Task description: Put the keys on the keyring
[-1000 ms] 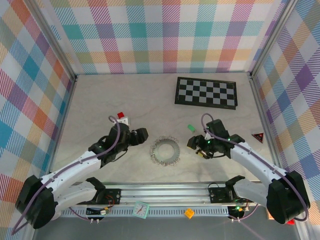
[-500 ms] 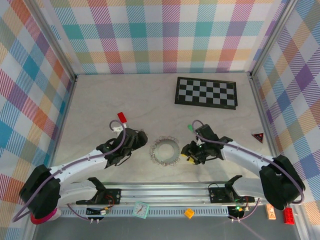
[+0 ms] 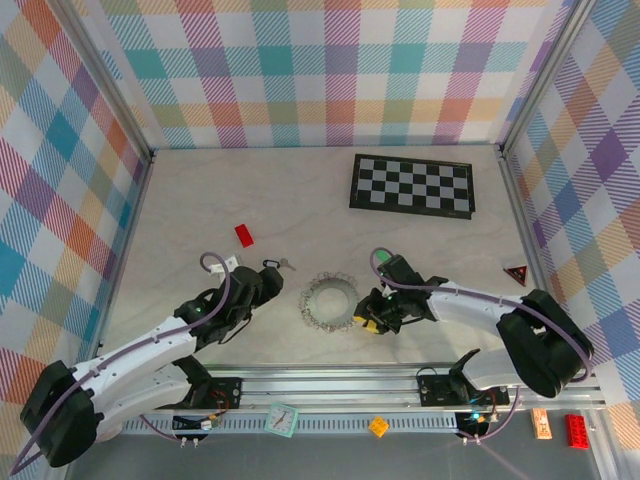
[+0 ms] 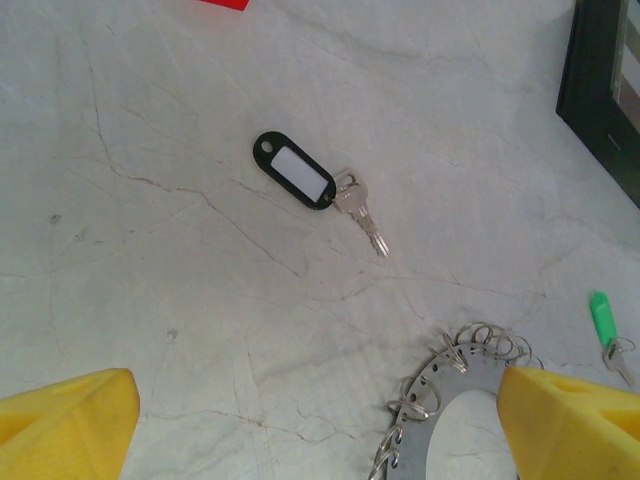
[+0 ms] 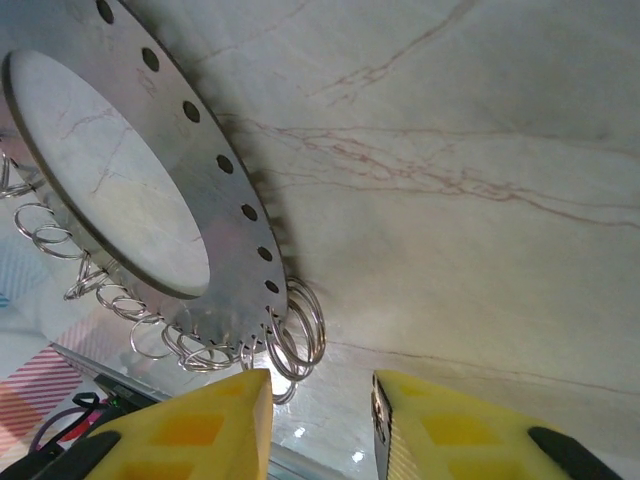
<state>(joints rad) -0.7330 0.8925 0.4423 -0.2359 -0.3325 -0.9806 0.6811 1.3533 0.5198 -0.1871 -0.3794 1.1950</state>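
The black-headed key [image 4: 293, 184] lies flat on the table with its silver blade [image 4: 366, 218] pointing right, just beyond my left gripper [image 3: 258, 288]. That gripper [image 4: 320, 440] is open, with bare table between its yellow fingers [image 4: 62, 422]. The keyring [image 3: 330, 300] is a flat silvery ring with many small wire loops on its rim [image 4: 470, 345]. The green-headed key [image 4: 601, 318] lies past it on the right. My right gripper [image 3: 363, 318] is low at the keyring's near-right edge, open, with nothing between its fingers [image 5: 470, 430]. The small loops [image 5: 297, 335] lie just ahead of it.
A small red block [image 3: 244, 235] lies beyond the black key. A checkerboard [image 3: 412, 184] sits at the back right and a red triangle [image 3: 516, 274] by the right wall. The metal rail [image 3: 330, 385] runs along the near edge.
My left gripper has drawn back toward the near left, leaving the black key in sight on the table. My right gripper has moved left and down to the keyring's edge.
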